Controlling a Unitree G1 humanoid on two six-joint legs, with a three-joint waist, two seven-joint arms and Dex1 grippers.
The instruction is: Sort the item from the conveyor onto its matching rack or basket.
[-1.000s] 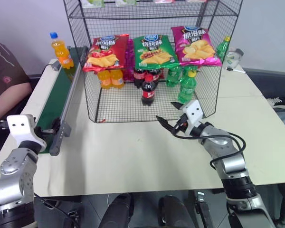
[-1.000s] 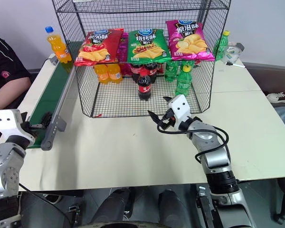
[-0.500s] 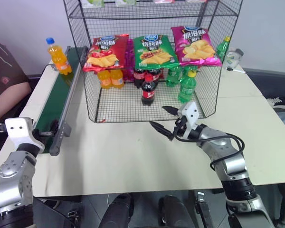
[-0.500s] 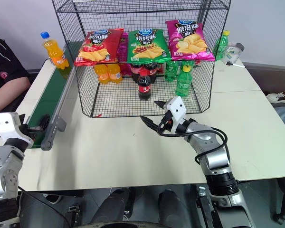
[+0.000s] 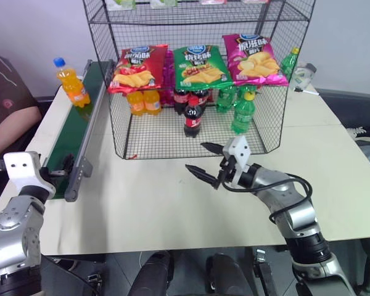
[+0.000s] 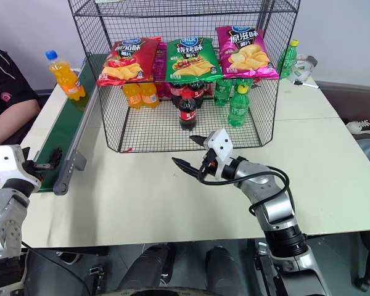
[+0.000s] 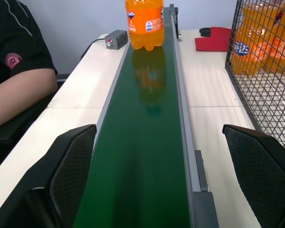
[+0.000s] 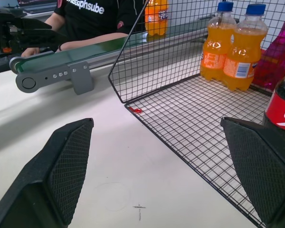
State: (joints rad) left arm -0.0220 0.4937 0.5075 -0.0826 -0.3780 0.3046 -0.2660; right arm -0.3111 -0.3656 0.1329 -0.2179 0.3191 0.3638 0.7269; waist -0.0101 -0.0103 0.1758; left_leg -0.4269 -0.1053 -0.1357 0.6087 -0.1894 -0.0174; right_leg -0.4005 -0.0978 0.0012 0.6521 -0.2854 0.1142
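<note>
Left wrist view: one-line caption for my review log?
Open left tool waits at the conveyor end; orange soda bottle stands upbelt.

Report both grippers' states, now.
Left gripper: open, holding nothing, at the conveyor's near end.
Right gripper: open, holding nothing.

pale wall (image 5: 351,37) behind; white table (image 5: 172,203); dark floor (image 5: 357,111) at right.

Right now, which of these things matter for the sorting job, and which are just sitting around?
Job:
orange soda bottle
conveyor
wire rack
left gripper, open
right gripper, open

Just there:
cola bottle
green bottles
chip bags
grey box
</note>
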